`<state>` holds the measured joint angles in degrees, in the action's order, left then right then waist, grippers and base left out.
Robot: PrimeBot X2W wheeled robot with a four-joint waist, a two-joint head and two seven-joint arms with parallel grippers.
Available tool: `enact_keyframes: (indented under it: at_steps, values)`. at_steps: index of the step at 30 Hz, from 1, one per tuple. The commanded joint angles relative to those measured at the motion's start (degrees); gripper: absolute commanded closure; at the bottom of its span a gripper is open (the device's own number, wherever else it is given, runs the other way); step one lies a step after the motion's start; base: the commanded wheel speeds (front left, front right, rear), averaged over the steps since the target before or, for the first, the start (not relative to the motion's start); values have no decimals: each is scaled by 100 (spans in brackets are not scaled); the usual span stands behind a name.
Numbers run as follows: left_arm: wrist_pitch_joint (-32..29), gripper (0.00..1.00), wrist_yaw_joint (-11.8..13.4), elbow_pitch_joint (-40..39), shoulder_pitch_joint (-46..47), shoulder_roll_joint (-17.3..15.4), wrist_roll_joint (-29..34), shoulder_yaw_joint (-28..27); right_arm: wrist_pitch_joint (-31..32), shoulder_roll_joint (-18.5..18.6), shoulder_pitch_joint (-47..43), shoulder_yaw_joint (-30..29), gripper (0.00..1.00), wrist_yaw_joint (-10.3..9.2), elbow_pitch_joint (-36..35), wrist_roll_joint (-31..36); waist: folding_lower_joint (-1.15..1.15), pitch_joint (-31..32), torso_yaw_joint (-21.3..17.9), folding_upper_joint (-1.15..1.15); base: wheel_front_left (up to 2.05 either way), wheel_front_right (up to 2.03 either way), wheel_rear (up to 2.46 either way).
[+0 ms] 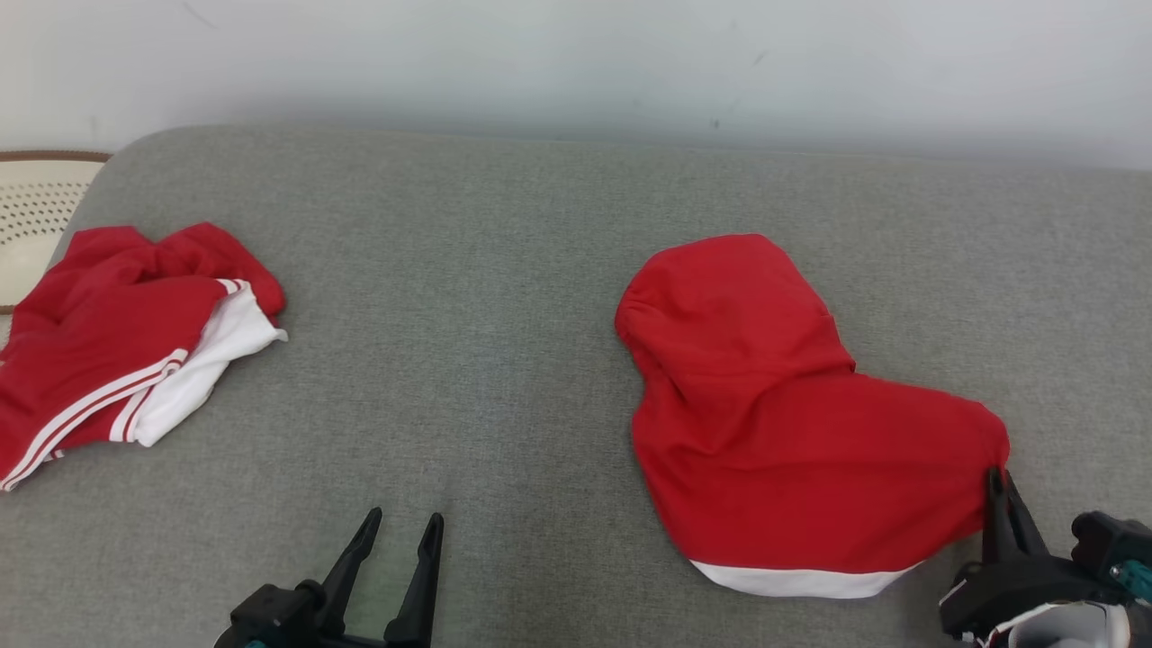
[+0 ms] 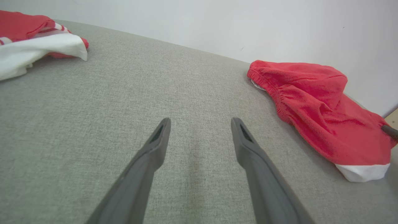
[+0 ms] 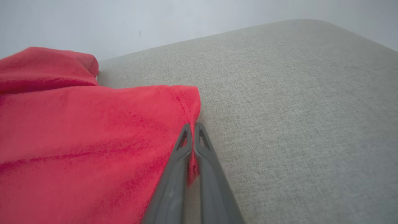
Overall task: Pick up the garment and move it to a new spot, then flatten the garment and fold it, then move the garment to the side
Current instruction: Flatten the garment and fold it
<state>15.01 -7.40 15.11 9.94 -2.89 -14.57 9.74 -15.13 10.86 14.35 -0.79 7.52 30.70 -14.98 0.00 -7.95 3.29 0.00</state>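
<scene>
A red garment (image 1: 774,423) with a white hem strip lies spread on the grey cushion, right of centre; it also shows in the left wrist view (image 2: 314,105) and the right wrist view (image 3: 77,140). My right gripper (image 1: 994,481) is shut on the garment's right edge, and a fold of red cloth is pinched between its fingers (image 3: 193,137). My left gripper (image 1: 400,531) stands open over bare cushion at the lower left of centre, well apart from the garment, with nothing between its fingers (image 2: 199,124).
A second red garment (image 1: 126,342) with white stripes and a white panel lies crumpled at the cushion's left end. A pale perforated basket (image 1: 31,216) stands beyond the left edge. A white wall runs behind the grey cushion (image 1: 468,315).
</scene>
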Motion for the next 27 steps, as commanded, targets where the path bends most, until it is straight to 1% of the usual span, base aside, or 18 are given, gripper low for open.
enact_keyframes:
  at_steps: [1, 2, 5, 10, 14, 18, 22, 27]
  values:
    - [25, 0, 6, 39, 74, -1, -24, 25, -3, 18, -85, -78, 6, -6, 48, 94, 0, 23, -85, 0, 0, 0, 0]
    - [25, 0, 5, 52, 88, 0, -30, 66, -3, 64, -62, -185, 0, -7, 86, 160, 0, 30, -115, 0, 0, 0, 0]
    - [25, 0, 3, 79, 133, 0, -64, 171, -3, -34, -128, -565, 0, -6, 5, 429, 0, 66, -238, 0, 0, 0, 0]
    - [24, 0, 0, 222, 232, 0, -176, 489, -3, -169, -345, -666, 0, -6, -387, 665, 0, 120, -554, 0, 0, 0, 0]
    - [24, 0, -3, 531, 428, -3, -283, 705, -3, -292, -425, -564, 0, -6, -614, 696, 0, 32, -849, 0, 0, 0, 0]
    - [24, 0, -4, 875, 769, -3, -329, 862, -3, -309, -378, -384, 0, -6, -750, 672, 0, -151, -1133, 0, 0, 0, 0]
    - [24, 0, -5, 1200, 1108, -6, -323, 961, -3, -294, -294, -256, 0, -6, -828, 652, 0, -309, -1337, 0, 0, 0, 0]
    - [24, 0, -6, 1506, 1438, -7, -372, 1231, -3, -306, -203, -144, 0, -6, -872, 624, 0, -429, -1526, 0, 0, 0, 0]
